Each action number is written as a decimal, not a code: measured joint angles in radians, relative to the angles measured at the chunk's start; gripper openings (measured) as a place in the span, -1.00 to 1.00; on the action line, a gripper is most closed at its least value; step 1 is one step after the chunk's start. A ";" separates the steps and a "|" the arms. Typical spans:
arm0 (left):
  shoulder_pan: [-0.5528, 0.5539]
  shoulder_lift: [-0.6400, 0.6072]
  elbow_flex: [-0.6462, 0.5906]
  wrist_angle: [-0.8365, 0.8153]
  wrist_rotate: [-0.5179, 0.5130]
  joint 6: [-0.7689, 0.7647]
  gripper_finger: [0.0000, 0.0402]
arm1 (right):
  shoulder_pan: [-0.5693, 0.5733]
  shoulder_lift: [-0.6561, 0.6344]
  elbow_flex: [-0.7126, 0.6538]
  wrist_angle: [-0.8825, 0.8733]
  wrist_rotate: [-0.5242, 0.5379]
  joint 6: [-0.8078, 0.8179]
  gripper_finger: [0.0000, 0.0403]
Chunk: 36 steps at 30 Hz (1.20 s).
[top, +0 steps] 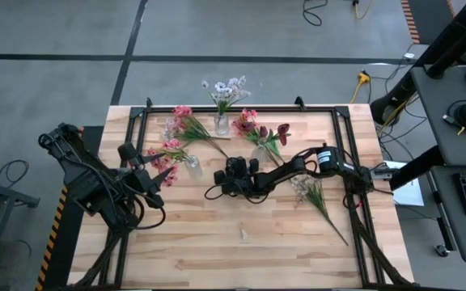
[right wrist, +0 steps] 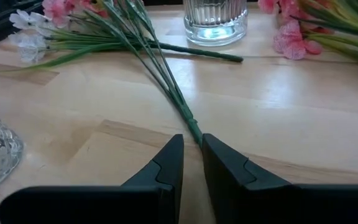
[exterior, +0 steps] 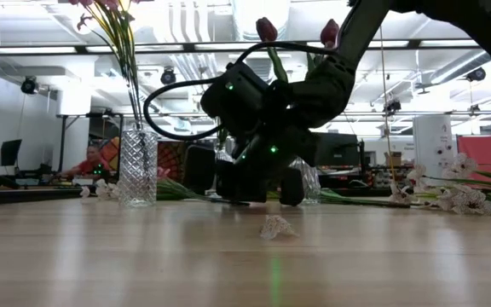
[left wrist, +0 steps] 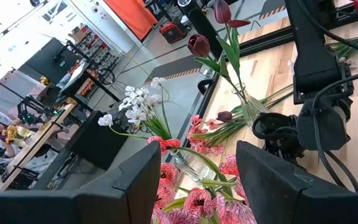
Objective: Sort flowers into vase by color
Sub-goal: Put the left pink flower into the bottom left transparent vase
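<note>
A pink flower stem (top: 194, 128) lies on the table, its blossoms toward the far edge and its stalk end beside my right gripper (top: 233, 171). That gripper is down at table level (exterior: 254, 192), shut on the stalk end. Three glass vases stand here. One holds white blossoms (top: 225, 90), one dark red tulips (top: 275, 133) and one pink blossoms (top: 168, 158). A white-lilac stem (top: 312, 194) lies flat on the right. My left gripper (top: 148, 182) hovers open near the left edge, its fingers (left wrist: 135, 186) wide apart above the pink blossoms. My right gripper pinches the bare cut end of the pink flower's green stalk (right wrist: 194, 132) between its two fingertips. The fingers (right wrist: 173, 155) come in low from the near side and lie along the stalk. The whole stem lies flat on the table.
A small pale petal scrap (exterior: 275, 227) lies on the wood near the middle. More pink stems (right wrist: 297, 37) lie beside the clear vase (right wrist: 215, 22). A cut-glass vase (exterior: 139, 166) stands left of my right gripper. A black frame (top: 241, 109) rims the table. The near half is bare wood (top: 241, 250).
</note>
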 joint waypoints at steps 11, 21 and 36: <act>0.000 0.000 0.000 0.000 0.000 0.001 -0.04 | 0.022 -0.010 -0.001 -0.006 -0.014 0.018 -0.74; 0.000 0.000 0.000 0.000 0.000 0.001 -0.04 | 0.052 -0.019 -0.001 -0.013 -0.013 0.021 -0.76; 0.000 0.000 0.000 0.005 0.000 0.001 -0.04 | 0.118 -0.057 -0.002 -0.217 -0.013 0.092 -0.95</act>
